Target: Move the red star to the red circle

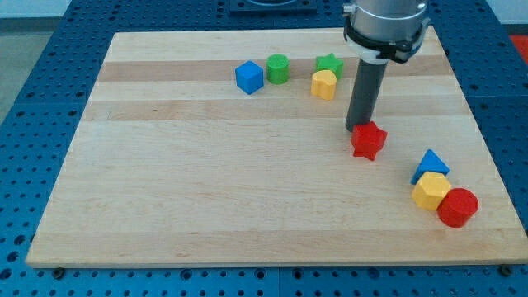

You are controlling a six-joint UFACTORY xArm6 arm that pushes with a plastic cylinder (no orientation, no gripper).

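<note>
The red star [368, 141] lies on the wooden board, right of centre. My tip [360, 128] stands at the star's upper left edge, touching or almost touching it. The red circle [457, 207] lies near the board's lower right corner, down and to the right of the star. It touches a yellow hexagon [431, 190].
A blue triangle [431, 163] sits just above the yellow hexagon, between star and circle. Near the view's top are a blue cube [249, 77], a green cylinder [278, 68], a green star [330, 64] and a yellow block [323, 84]. The board's right edge [487, 165] is close.
</note>
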